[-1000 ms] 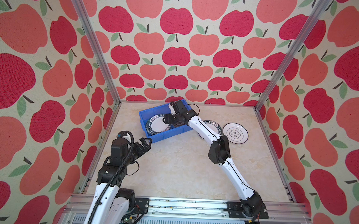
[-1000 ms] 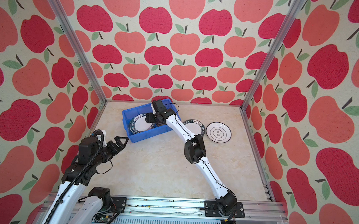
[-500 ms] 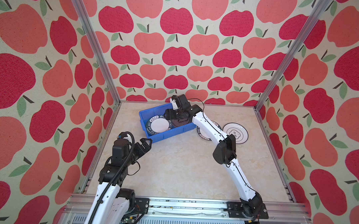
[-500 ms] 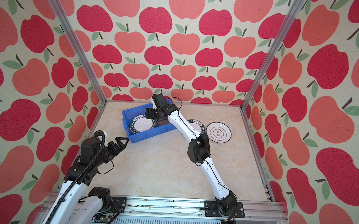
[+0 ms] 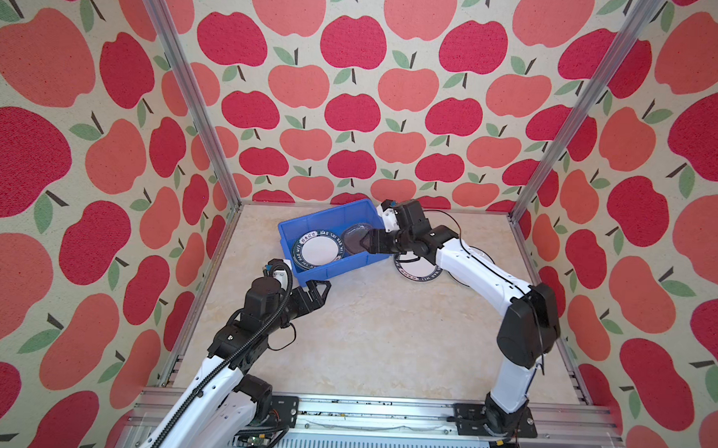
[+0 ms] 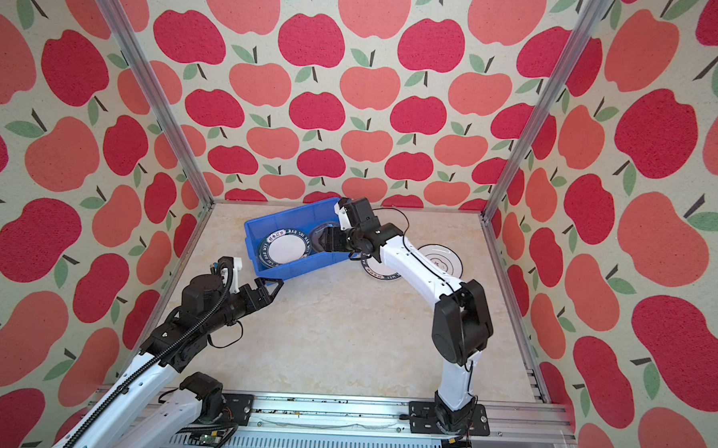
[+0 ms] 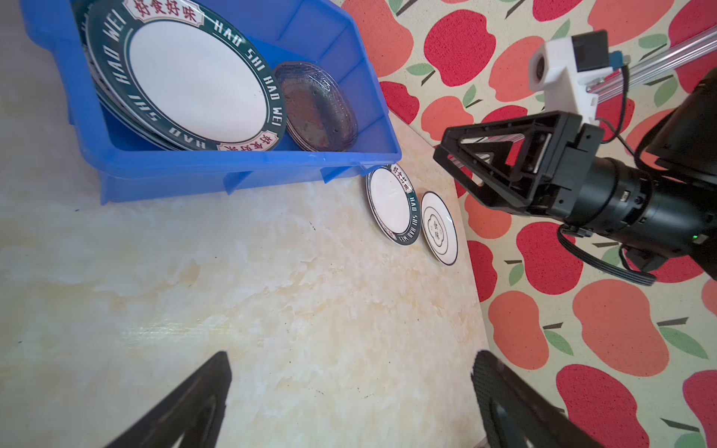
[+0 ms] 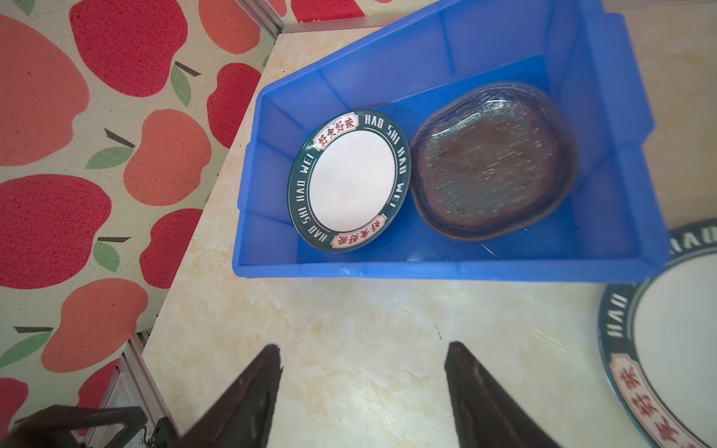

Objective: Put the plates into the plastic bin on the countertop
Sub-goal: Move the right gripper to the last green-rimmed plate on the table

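Blue bin (image 5: 334, 267) holds lettered plates (image 5: 318, 250) at 9 o'clock, glass plates (image 5: 350, 235) at 3, presumably to fit; left gripper (image 7: 351, 355), right gripper (image 8: 362, 349) jaws spread, empty.

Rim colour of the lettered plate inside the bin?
Lettered plate: dark green rim, white lettering. Clearest in the right wrist view.

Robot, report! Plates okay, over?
Left tool, right tool open. Green-rimmed white plates, grey glass plates in blue plastic bin. Two white plates on beige countertop. Path clear.
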